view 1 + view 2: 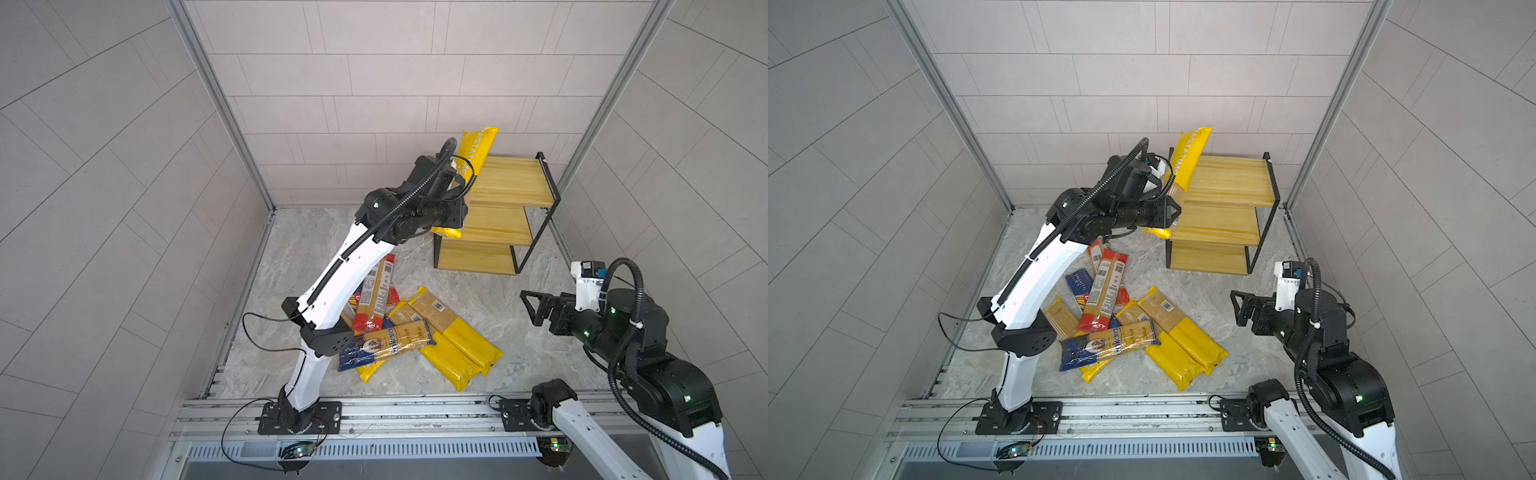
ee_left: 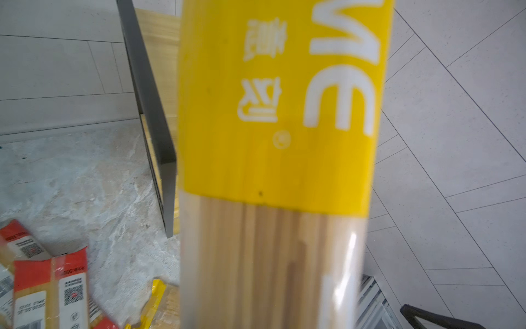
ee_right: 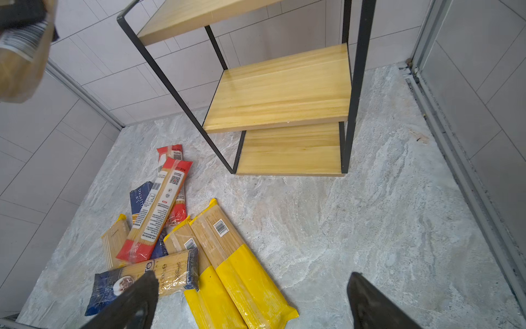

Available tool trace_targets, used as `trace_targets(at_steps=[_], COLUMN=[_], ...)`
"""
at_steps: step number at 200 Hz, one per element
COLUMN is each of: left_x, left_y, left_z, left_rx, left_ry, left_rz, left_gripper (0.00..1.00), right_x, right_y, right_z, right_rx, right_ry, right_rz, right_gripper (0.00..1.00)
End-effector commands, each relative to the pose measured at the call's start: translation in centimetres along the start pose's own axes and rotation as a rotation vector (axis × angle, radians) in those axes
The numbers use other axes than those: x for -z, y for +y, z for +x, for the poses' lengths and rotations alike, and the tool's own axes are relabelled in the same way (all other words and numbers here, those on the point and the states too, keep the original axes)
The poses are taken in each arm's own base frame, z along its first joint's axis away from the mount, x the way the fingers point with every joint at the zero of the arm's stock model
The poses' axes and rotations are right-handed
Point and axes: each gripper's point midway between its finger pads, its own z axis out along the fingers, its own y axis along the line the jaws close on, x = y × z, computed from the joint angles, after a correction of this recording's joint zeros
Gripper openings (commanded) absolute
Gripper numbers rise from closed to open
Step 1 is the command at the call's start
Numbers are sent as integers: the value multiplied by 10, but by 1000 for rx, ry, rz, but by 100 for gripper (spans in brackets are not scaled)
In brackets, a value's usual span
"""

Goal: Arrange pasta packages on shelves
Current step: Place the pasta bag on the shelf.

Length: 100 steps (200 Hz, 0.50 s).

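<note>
Pasta packs lie (heaped) near the shelves.

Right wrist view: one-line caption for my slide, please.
Open right gripper frames spaghetti packs heaped on the marbled floor, three-tier wooden rack beyond.

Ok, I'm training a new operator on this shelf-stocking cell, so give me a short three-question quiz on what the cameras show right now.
1. True or false: the right gripper is shut on a pack.
2. The yellow PASTATIME pack is: A lying flat on a tier; B held tilted in the left gripper; C lying on the floor.
3. How many tiers does the wooden rack have?

Key: 1 false, its jaws stand open and empty. 2 B. 3 three.
</note>
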Motion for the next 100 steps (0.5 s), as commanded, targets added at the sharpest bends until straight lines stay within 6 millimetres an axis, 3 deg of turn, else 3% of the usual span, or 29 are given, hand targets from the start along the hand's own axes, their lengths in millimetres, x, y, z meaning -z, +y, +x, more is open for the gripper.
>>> trace_targets(at_steps=[1,28,100], left_x=[39,27,7], left_y=[-47,-55,-51], left_z=[-76,-88,-113], left_rx=[58,98,147], left_ry=[-313,-367,-496], left_rz=[187,224,217], left_gripper=[0,0,0], right_x=[-2,-5,-13], right_y=[-2,-3,-8], right_z=[-6,-7,-13], right_rx=[19,23,33], right_ry=[-23,-33,-38], right_rz=[15,23,57], right_gripper=[99,99,99])
